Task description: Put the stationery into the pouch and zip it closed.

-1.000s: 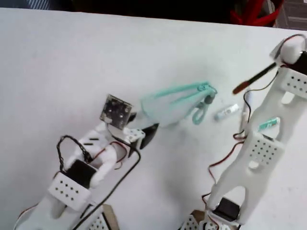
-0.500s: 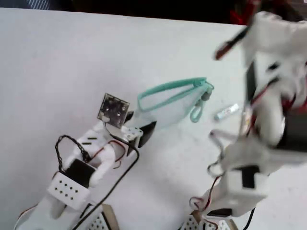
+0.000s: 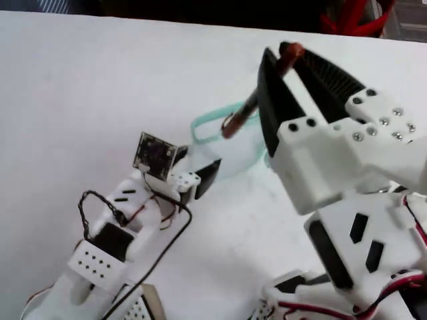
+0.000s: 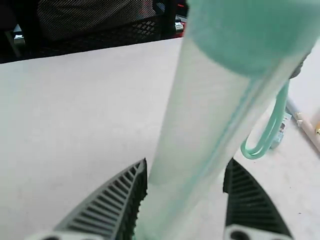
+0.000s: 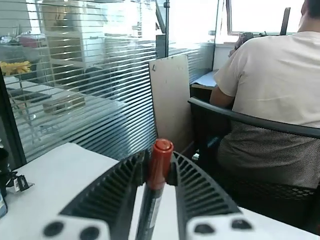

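The pouch [image 3: 233,157] sits in the middle of the counter [image 3: 100,80], its near end between the left arm's jaws. Above it, between the right arm's jaws, the marker [image 3: 243,113] slants down with its tip at the pouch's rim. A small stationery piece [image 4: 283,131] lies just beside the pouch.

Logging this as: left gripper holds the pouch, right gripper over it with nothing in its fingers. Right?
Not quite. The right gripper is shut on a red-capped pen, as the right wrist view shows. The rest stands: the left gripper holds the pouch, with the right one over it.
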